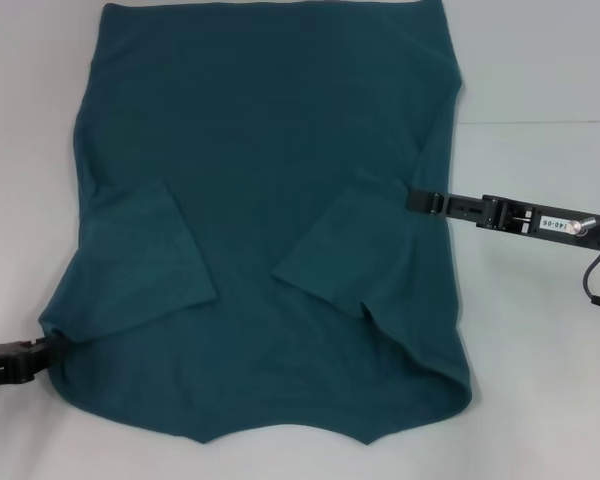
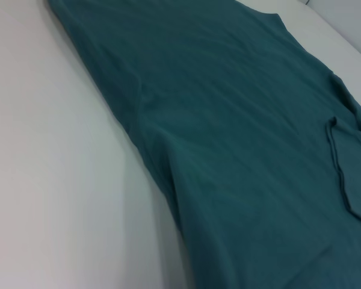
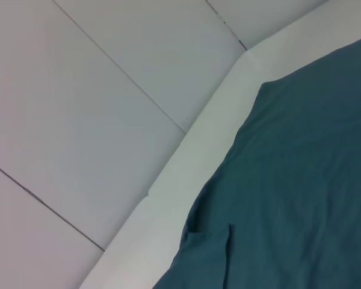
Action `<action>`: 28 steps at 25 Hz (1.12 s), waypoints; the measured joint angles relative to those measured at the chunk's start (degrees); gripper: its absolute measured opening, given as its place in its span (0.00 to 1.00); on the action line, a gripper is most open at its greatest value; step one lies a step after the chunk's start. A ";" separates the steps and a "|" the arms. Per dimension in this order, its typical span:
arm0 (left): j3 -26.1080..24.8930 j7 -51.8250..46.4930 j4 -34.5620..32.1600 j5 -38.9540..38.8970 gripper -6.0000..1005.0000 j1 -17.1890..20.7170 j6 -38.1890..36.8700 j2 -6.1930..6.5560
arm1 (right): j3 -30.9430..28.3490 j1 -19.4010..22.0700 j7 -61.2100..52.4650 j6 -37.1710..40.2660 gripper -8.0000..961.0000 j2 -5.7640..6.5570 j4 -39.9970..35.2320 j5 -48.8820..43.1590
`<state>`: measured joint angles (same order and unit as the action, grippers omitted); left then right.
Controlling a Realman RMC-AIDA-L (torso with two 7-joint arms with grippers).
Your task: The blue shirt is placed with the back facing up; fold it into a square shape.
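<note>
The blue shirt (image 1: 280, 150) lies flat on the white table, plain side up, with both short sleeves folded in over its body. At the near left corner of the shirt, my left gripper (image 1: 42, 352) is closing on the bunched edge of fabric. My right gripper (image 1: 417, 200) reaches in from the right and is open above the shirt's right side edge beside the folded sleeve, where creases gather. The left wrist view shows the blue shirt (image 2: 228, 150) stretching away with a sleeve hem. In the right wrist view only the blue shirt (image 3: 301, 180), the table's edge and the tiled floor appear.
The white table (image 1: 540, 400) shows bare surface on the left, right and near side of the shirt. Its edge (image 3: 192, 162) borders a grey tiled floor (image 3: 78, 90). A table seam (image 1: 540, 122) runs at the right.
</note>
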<state>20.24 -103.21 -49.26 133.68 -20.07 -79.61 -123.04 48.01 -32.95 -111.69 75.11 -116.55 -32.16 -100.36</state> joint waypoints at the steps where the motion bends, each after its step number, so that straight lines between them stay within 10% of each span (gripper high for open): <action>1: 0.06 -0.02 -0.01 0.00 0.34 -0.02 0.02 0.01 | 0.07 0.09 0.00 0.05 0.93 0.06 -0.01 -0.03; 13: -0.03 -1.64 -1.54 -0.40 0.03 -0.32 -0.62 0.33 | 0.69 -0.27 -8.88 2.41 0.93 2.92 -0.41 -8.36; 18: -0.13 -2.29 -1.72 -0.42 0.03 -0.32 -0.89 0.42 | 0.35 1.02 -15.79 7.31 0.93 5.05 0.21 -13.05; 28: -0.33 -2.27 -1.59 -0.59 0.03 -0.20 -0.80 0.28 | 0.67 3.99 -17.98 12.87 0.93 5.35 0.34 -14.22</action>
<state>19.91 -105.49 -50.86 133.09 -20.27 -80.41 -122.77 48.68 -28.96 -129.68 87.98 -111.20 -31.82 -114.58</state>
